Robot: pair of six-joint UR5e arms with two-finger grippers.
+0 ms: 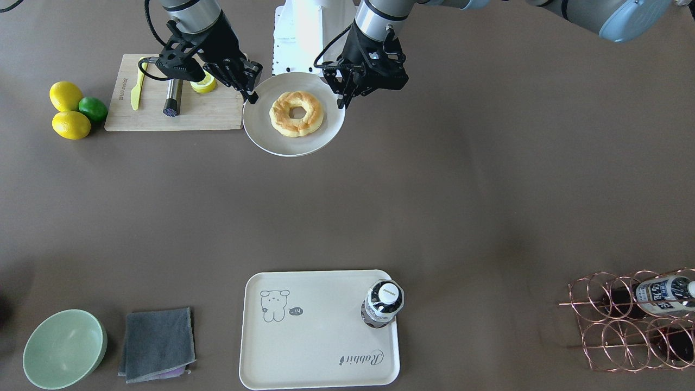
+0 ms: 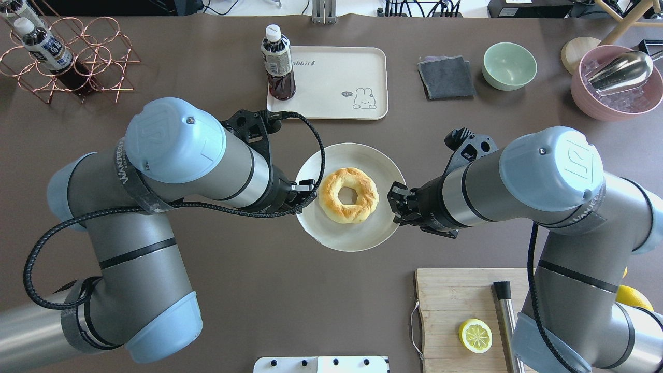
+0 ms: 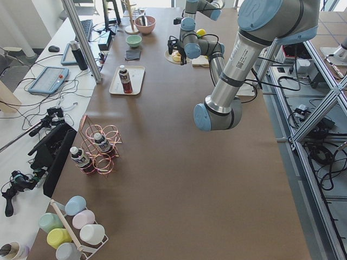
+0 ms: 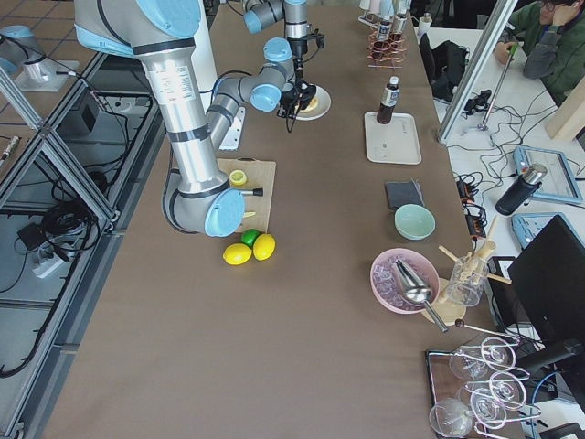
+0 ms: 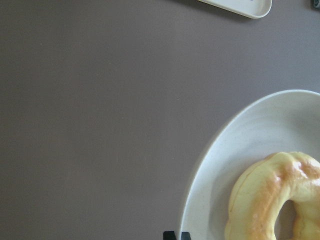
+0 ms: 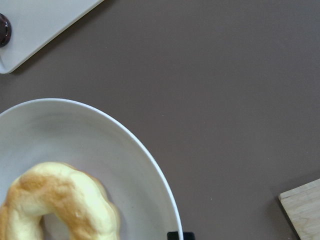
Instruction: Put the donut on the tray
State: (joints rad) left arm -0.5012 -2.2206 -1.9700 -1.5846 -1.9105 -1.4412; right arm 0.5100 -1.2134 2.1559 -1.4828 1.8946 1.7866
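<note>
The golden-yellow ring donut (image 2: 364, 204) rests on the round white plate (image 2: 342, 239), between the left end effector (image 2: 306, 192) and the right end effector (image 2: 398, 199), both closed on the plate's rim. The cream rectangular tray (image 2: 336, 77) lies beyond, leftward.

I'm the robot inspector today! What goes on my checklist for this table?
Surface: brown table, no spills seen.
Job's things: donut lies on the round white plate; tray sits apart across the table, a bottle standing in one corner.
Clutter: cutting board with lemon half, two lemons, lime, green bowl, grey cloth, copper wire rack.
Grippers: left gripper and right gripper flank the plate's rim, fingertips together, holding the plate up.
Cables: black cable hangs in a loop beside the left arm.
Surroundings: person seated at a side desk; glasses and pink bowl at the table's end.
</note>
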